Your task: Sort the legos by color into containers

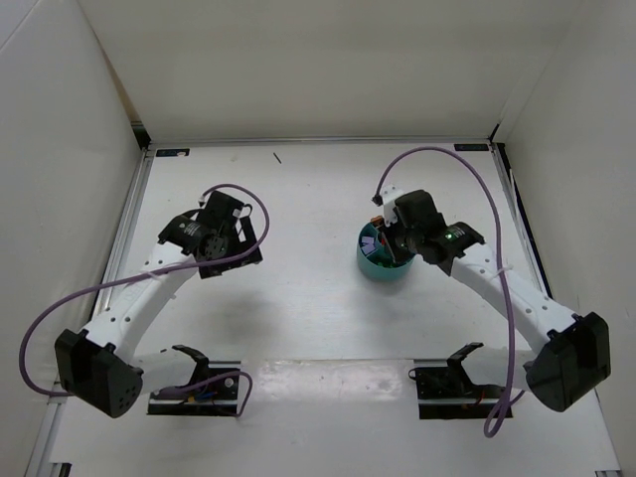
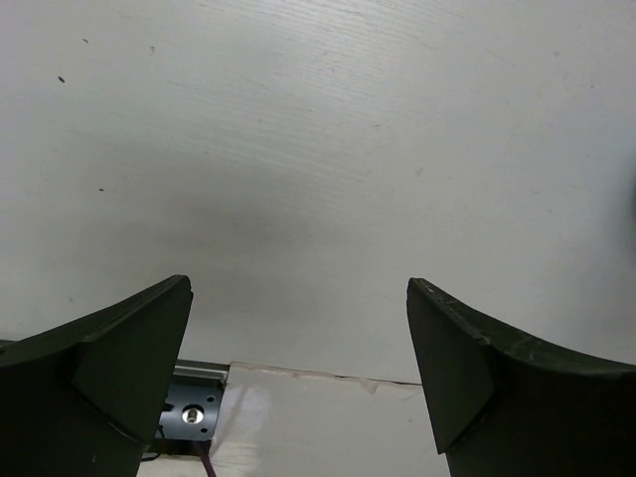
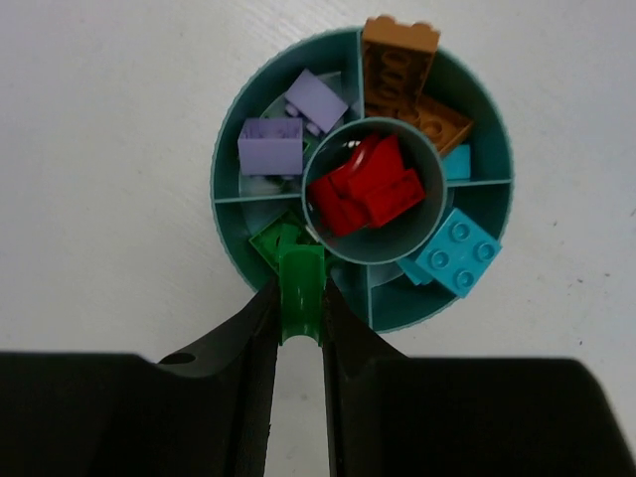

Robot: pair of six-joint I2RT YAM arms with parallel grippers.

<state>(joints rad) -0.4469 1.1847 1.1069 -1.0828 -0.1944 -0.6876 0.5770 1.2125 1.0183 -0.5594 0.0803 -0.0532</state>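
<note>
**Legos (image 3: 270,144) sorting: green brick poised over its wedge of the bowl**

A white surface (image 1: 298,189) carries the job. The left gripper (image 2: 298,298) hangs over it spread wide and holds nothing, well apart from the work. The right gripper (image 3: 301,298) hovers at the near rim of the teal bowl (image 3: 221,149), its fingers pinching a green brick (image 3: 301,268) that stands on end between them.

Just beyond the brick's far end lies a wedge holding another green piece (image 3: 276,240). The wedge beside it holds purple bricks (image 3: 316,99). Brown bricks (image 3: 402,75) fill the far one, a blue brick (image 3: 459,248) sits to the right, and red bricks (image 3: 383,194) crowd the centre cup (image 3: 422,234).

The step in hand looks like the drop. The held brick appears to straddle the rim, so a short push toward the cup should bring it fully over the green wedge. It seems best to lower it close before parting the fingers, and then only slightly. The wedge is narrow, and a brick let go from high up could bounce off a divider into the purple wedge or the cup.
</note>
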